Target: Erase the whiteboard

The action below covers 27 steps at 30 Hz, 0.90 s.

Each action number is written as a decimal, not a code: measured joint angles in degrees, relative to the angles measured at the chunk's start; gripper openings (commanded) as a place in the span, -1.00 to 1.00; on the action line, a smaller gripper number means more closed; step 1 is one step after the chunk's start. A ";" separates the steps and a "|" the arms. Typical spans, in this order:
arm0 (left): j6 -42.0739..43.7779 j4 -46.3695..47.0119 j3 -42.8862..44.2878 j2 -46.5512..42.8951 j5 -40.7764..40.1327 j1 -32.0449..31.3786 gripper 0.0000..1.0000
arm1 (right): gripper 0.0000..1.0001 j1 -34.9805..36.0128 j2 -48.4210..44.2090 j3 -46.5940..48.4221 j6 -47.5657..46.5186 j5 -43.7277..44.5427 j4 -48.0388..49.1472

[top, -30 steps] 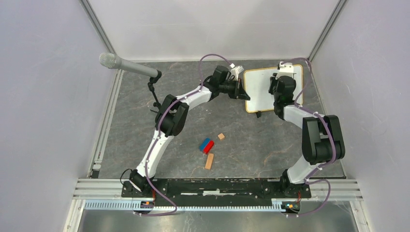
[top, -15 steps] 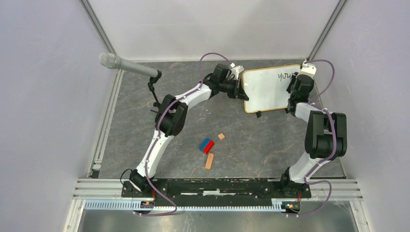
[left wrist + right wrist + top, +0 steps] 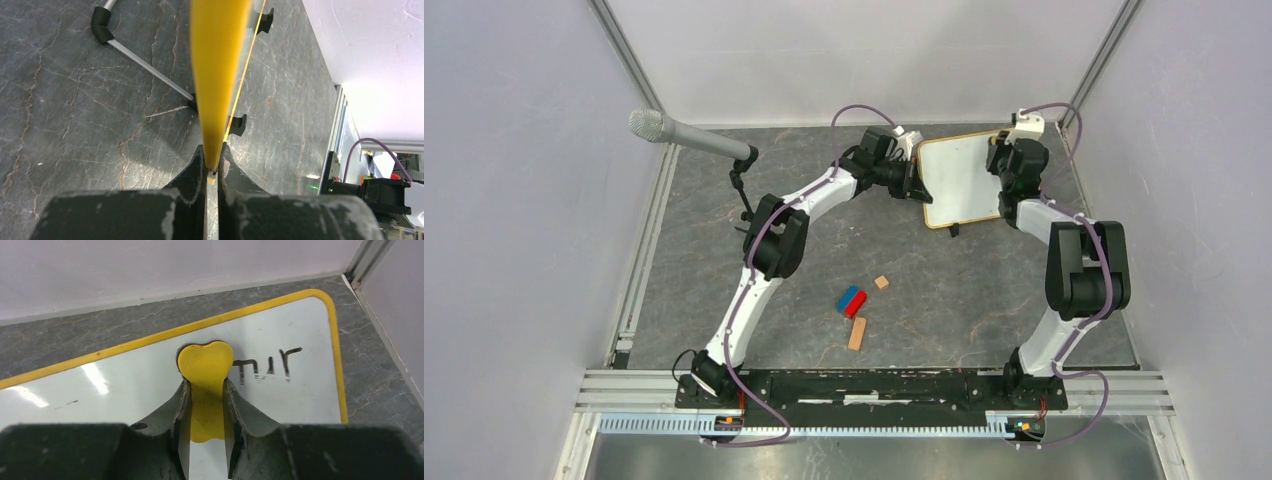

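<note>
Left arm [image 3: 736,318] first: white tapered links, chunky black joint housings, a purple cable looping along it; right arm [image 3: 1084,275] the same, white and black, its purple cable running down to the black base rail [image 3: 864,385]; a small white box atop each wrist; left gripper [image 3: 212,150] dark, fingers scuffed pale grey; right gripper [image 3: 205,385] equally dark and worn, one small round hole in its body.

dark handwritten marks [image 3: 267,366] on the whiteboard [image 3: 125,390], a few strokes, not legible as words
</note>
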 measured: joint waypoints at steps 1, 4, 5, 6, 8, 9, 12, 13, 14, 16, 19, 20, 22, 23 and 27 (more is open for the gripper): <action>0.00 -0.13 0.42 0.37 0.17 0.02 -0.95 | -0.83 -0.63 0.09 0.02 0.79 -0.59 0.04; 0.02 -0.31 0.79 0.83 0.68 0.02 -0.95 | -0.83 -3.61 0.76 0.39 3.30 -1.60 0.04; 0.02 -0.31 0.85 0.87 0.83 0.04 -0.95 | -0.83 -5.05 1.27 0.66 4.15 -1.97 0.00; 0.02 -0.35 1.01 0.92 1.03 0.04 -0.95 | -0.83 -6.45 1.92 1.11 4.92 -2.25 -0.09; 0.02 -0.52 1.53 1.20 1.44 0.02 -0.95 | -0.84 -8.63 3.28 2.47 5.95 -2.60 -0.55; 0.02 -0.57 1.77 1.38 1.62 0.02 -0.95 | -0.83 -9.42 3.98 3.41 6.27 -2.80 -1.07; 0.02 -0.96 2.71 1.88 2.14 0.02 -0.95 | -0.83 -10.51 4.85 5.25 6.27 -4.04 -2.71; 0.02 -1.27 3.19 2.14 2.40 0.04 -0.95 | -0.83 -10.29 4.85 5.40 5.92 -3.96 -3.02; 0.04 -1.77 3.76 2.45 2.60 0.07 -0.95 | -0.83 -9.99 4.83 5.60 5.16 -3.69 -3.30; 0.09 -2.49 4.35 2.97 3.17 0.20 -0.95 | -0.83 -9.20 4.79 5.75 3.80 -2.86 -3.50; 0.15 -2.69 4.83 3.34 3.85 0.31 -0.95 | -0.83 -6.58 4.52 6.47 1.44 -1.25 -4.15; 0.17 -2.71 4.96 3.37 3.85 0.31 -0.95 | -0.83 -4.90 4.52 7.37 0.52 -0.59 -4.90; 0.17 -2.84 5.11 3.37 3.82 0.31 -0.95 | -0.83 -1.86 4.61 9.33 -0.52 -0.55 -6.54; 0.17 -2.89 5.14 3.39 3.80 0.35 -0.95 | -0.84 -0.20 4.85 10.80 -0.79 -0.83 -7.13; 0.17 -2.91 5.16 3.50 3.80 0.37 -0.95 | -0.84 2.05 5.70 14.43 -0.87 -2.27 -8.11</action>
